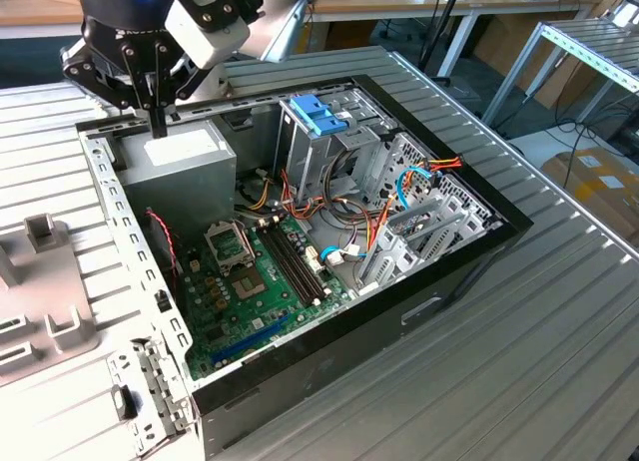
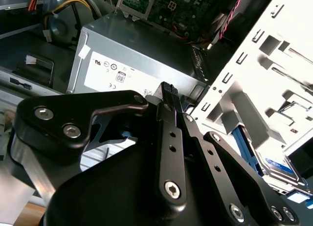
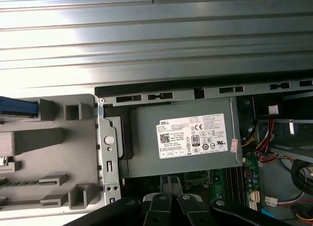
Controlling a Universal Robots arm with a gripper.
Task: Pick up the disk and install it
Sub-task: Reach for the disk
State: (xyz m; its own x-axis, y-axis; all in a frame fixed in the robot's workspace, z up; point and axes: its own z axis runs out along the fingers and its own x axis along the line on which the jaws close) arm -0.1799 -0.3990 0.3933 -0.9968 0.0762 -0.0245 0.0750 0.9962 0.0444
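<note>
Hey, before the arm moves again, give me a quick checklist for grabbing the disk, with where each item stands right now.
1. Gripper empty: ok, shut on nothing.
2. Disk found: ok, lying in the grey fixture.
3. Gripper above the disk: not ok, it hangs over the power supply.
4. Drive cage bay free: cannot tell.

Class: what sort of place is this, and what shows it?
Probably a robotics lab or workshop: an open computer case on a ribbed metal table, a robot gripper above it, workbenches behind.
</note>
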